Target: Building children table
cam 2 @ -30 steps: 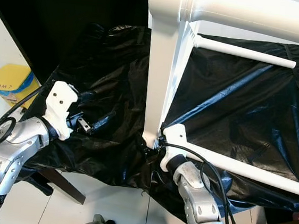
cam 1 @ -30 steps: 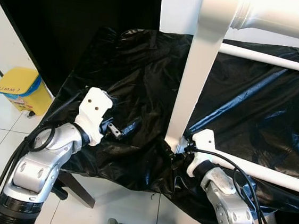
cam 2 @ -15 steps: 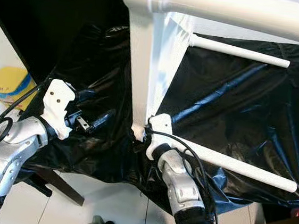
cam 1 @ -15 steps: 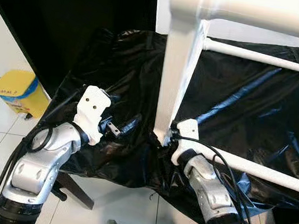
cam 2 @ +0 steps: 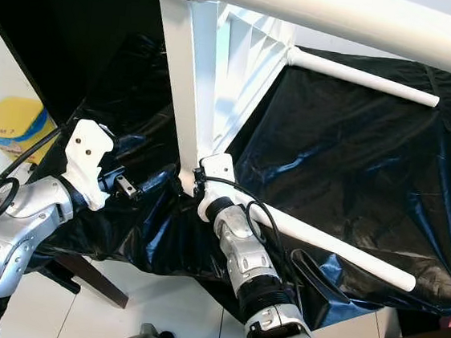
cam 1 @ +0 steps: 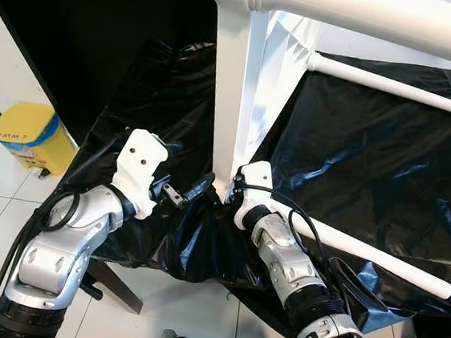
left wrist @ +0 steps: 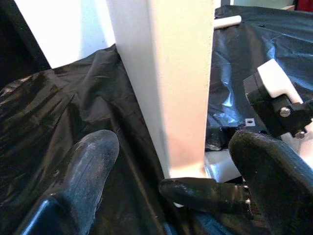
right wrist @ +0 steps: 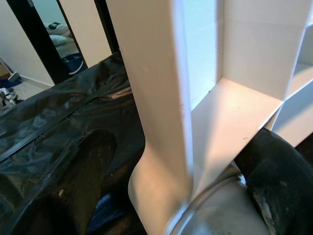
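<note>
Swinging the white plastic children's table [cam 1: 241,98] leftward, my right gripper [right wrist: 186,161] stays open around its corner, closing toward my open, empty left gripper [left wrist: 171,161], ready to help.

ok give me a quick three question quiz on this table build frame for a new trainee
1. True or false: the white table frame rests on a black plastic sheet.
2. Which gripper is at the lower corner of the frame? A) left gripper B) right gripper C) both equally
3. Fill in: the bin on the floor to the robot's left is ____ in colour.

Key:
1. True.
2. B. The right gripper has a finger on either side of the frame's corner; the left gripper hovers open just beside it.
3. Yellow, with a blue band.
</note>
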Controlling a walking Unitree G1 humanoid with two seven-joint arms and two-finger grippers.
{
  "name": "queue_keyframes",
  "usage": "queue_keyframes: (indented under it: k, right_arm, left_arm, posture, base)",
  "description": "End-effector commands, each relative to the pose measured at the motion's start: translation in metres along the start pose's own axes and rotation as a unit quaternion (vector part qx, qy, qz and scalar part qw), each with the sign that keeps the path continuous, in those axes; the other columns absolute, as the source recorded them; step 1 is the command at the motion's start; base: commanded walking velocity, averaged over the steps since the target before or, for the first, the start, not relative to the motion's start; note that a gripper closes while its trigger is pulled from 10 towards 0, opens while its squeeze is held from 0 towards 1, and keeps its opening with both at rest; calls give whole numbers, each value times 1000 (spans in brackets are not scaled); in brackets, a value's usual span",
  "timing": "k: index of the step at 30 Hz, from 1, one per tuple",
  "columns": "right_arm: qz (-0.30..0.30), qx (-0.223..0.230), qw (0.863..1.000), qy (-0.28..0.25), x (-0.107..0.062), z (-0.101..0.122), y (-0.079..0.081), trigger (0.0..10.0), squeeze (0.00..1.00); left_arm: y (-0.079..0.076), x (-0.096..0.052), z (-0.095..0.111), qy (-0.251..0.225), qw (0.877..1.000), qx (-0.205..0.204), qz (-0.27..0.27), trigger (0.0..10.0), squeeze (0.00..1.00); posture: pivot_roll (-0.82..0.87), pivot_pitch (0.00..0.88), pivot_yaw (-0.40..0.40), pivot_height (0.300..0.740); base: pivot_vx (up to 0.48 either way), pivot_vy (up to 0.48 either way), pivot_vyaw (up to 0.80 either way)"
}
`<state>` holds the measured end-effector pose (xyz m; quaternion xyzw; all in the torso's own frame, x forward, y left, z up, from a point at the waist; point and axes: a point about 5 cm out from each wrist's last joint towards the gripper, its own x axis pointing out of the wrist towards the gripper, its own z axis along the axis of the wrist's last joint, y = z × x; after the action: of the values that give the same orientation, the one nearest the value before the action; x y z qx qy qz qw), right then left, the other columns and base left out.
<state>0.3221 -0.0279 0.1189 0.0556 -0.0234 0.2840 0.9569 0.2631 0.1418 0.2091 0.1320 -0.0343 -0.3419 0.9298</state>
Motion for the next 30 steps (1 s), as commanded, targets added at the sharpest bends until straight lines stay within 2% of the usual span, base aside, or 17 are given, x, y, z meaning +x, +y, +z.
queue_keyframes:
  k: [1,2,4,8,9,11,12,14,19,22,23,25,30]
  right_arm:
    - [6,7,1000,-2,3,-1,10,10000,0]
    - [3,0,1000,-8,-3,-2,6,10000,0]
    - [3,0,1000,-8,-3,-2,6,10000,0]
    - [-14,-23,999,-40,-39,-2,-15,10000,0]
    - [-14,-23,999,-40,-39,-2,-15,10000,0]
    - [-24,-43,997,-63,-59,5,-25,10000,0]
    - [-24,-43,997,-63,-59,5,-25,10000,0]
    - [-29,-63,995,-79,-72,11,-30,10000,0]
    - [-51,-77,991,-94,-82,18,-37,10000,0]
    - [-85,-81,988,-105,-92,24,-45,10000,0]
    - [-124,-90,982,-113,-102,29,-53,10000,0]
    - [-124,-90,982,-113,-102,29,-53,10000,0]
    - [-182,-63,975,-111,-113,32,-69,10000,0]
  left_arm:
    - [1,-1,-1,7,1000,4,21,10000,0]
    - [1,-1,-1,5,1000,4,23,10000,0]
    - [1,-1,-1,5,1000,4,23,10000,0]
    - [1,0,-1,1,1000,8,29,10000,0]
    - [1,0,-1,1,1000,8,29,10000,0]
    - [1,2,-2,-1,1000,6,30,10000,0]
    - [1,2,-2,-1,1000,6,30,10000,0]
    - [0,4,-3,-6,1000,-3,26,10000,0]
    - [1,7,-2,-9,1000,-5,25,10000,0]
    - [2,8,-1,-13,1000,-5,23,10000,0]
    - [3,10,0,-18,1000,-6,22,10000,0]
    - [3,10,0,-18,1000,-6,22,10000,0]
    - [2,16,0,-29,999,-10,18,10000,0]
  posture:
    - [1,95,47,740]
    - [1,92,43,740]
    - [1,92,43,740]
    - [-9,88,31,740]
    - [-9,88,31,740]
    - [-24,82,24,740]
    - [-24,82,24,740]
    - [-34,77,23,740]
    - [-48,69,17,740]
    - [-57,65,16,740]
    - [-61,63,15,740]
    - [-61,63,15,740]
    - [-81,49,17,740]
  base:
    - [0,0,0]
    - [0,0,0]
    - [0,0,0]
    - [0,0,0]
    - [0,0,0]
    - [0,0,0]
    - [0,0,0]
    - [0,0,0]
    - [0,0,0]
    - [0,0,0]
    - [0,0,0]
    - [0,0,0]
    - [0,0,0]
